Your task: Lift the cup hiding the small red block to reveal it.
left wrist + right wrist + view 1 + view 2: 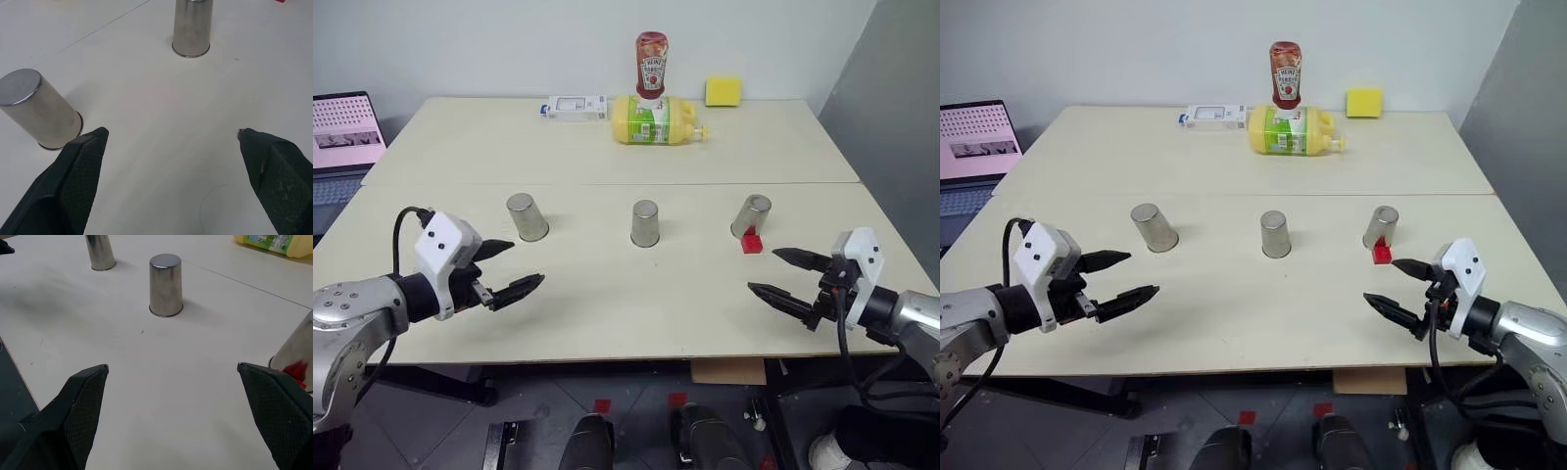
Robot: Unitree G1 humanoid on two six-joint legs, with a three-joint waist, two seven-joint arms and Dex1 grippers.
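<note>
Red block (pixel 751 242) already sits exposed beside the right cup (pixel 751 214); both grippers (pixel 509 269) (pixel 788 276) hover with jaws apart; nothing remains to lift

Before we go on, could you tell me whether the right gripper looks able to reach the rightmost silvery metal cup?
Probably yes: the right gripper is open, with only the small red block between it and the cup.
</note>
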